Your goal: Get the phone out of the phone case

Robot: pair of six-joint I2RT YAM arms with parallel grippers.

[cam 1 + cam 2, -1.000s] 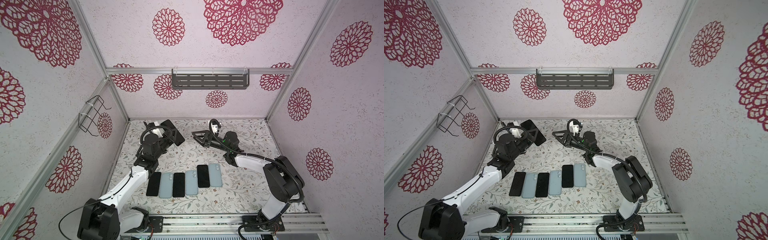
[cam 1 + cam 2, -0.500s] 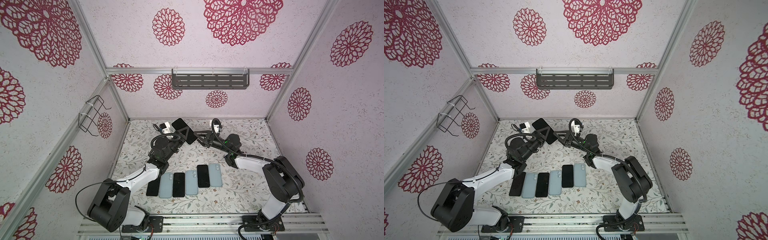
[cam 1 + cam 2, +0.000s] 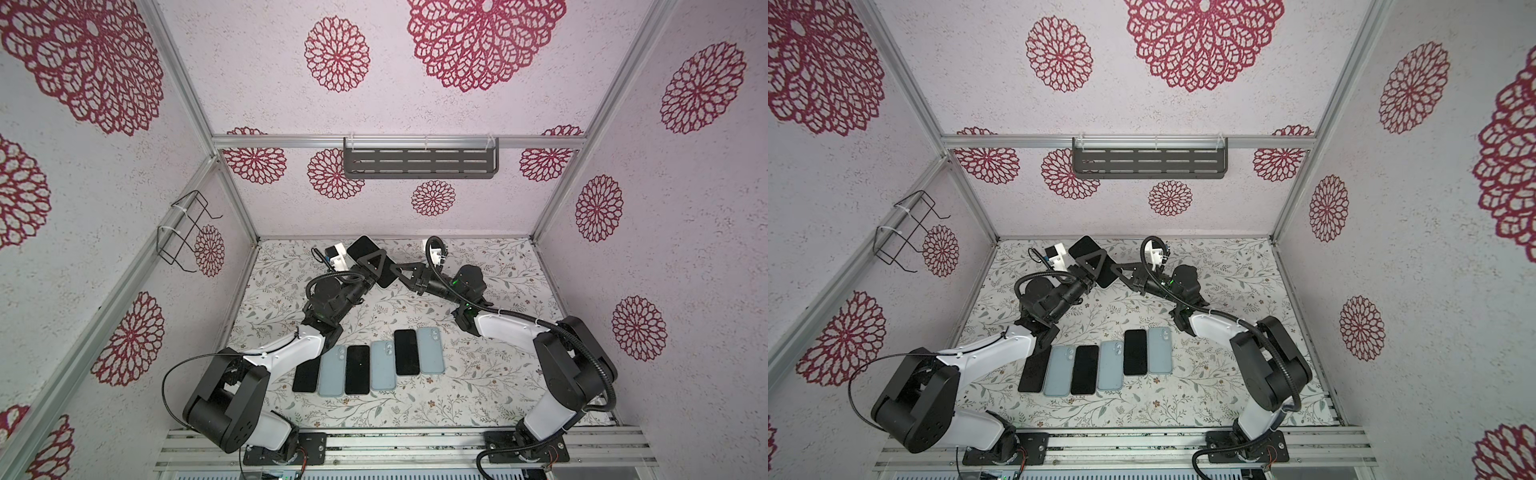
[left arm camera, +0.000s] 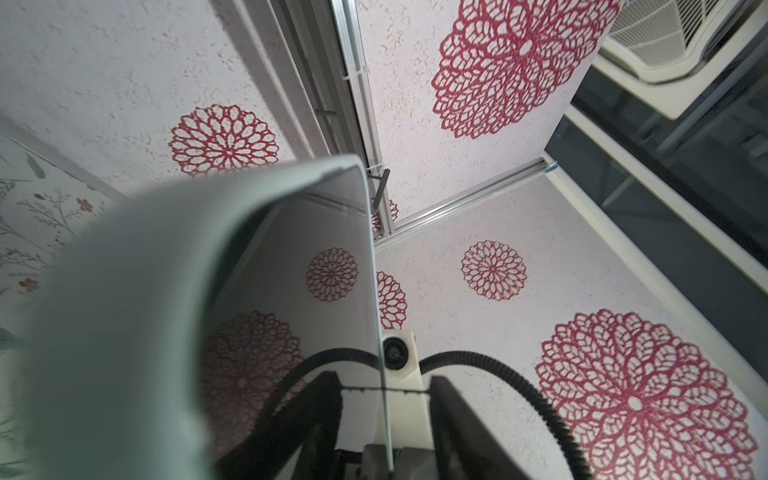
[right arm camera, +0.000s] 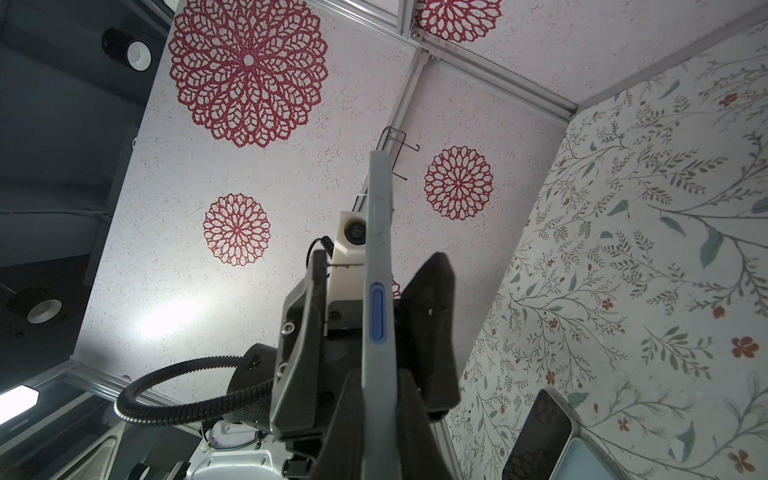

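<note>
- the step in hand reads as a mid-air handover: the phone (image 3: 359, 249) sits in its pale case (image 4: 124, 311), not yet out. it is tilted above the mat (image 3: 478, 374) and bridges the two grippers.
- the right gripper (image 3: 398, 272) is clamped on one end of the cased phone. in the right wrist view its jaws hug the case's edge on both sides.
- the left gripper (image 3: 372, 264) stands apart around the phone's middle. its fingers (image 5: 309, 307) flank the case with a gap on each side and touch nothing that shows.
- the next move, by judgement, calls for the left gripper to take a fresh hold on the case's lip or a corner while the right holds the body steady, so the two can be peeled apart. the right's pinch is narrow and near one end, so a hard twist could lever the phone loose.
- room: the back wall (image 3: 374, 216) lies near, beyond both grippers; how near cannot be told.
- a row of phones and cases (image 3: 357, 370) lies below the grippers, toward the arm bases and well apart from them.
- to either side of the pair the mat is open.
</note>
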